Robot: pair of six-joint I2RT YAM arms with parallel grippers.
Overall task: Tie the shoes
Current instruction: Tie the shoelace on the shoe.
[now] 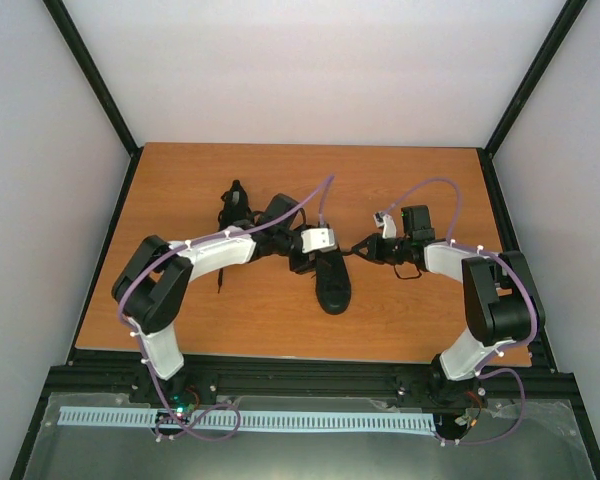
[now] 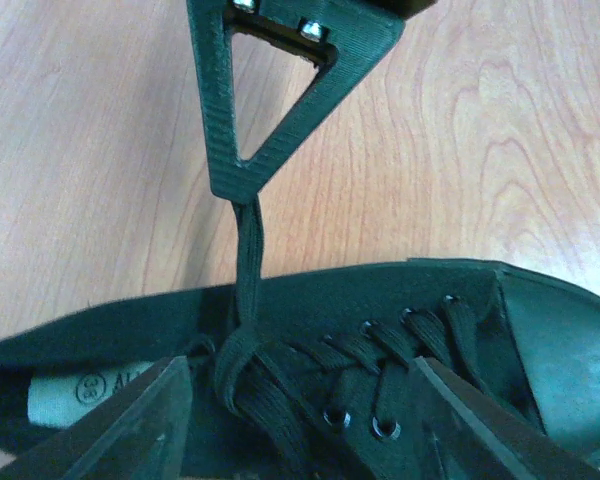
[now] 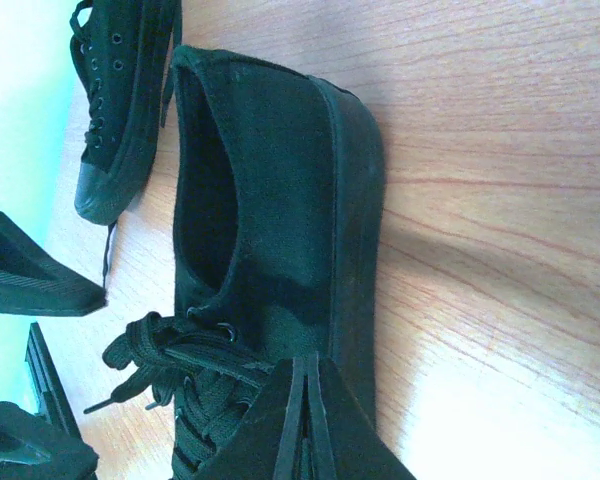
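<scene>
- So, the left pincer sits spread open over the shoe, gripping nothing.
- And the right pincer is clamped tight on its lace, which runs taut.

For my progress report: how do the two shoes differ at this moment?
The near shoe has its lace held taut by the right tool; the far shoe has a slack, trailing lace. The near shoe lies under the open left tool; the far shoe lies apart, untouched. Both are black low-tops.
</scene>
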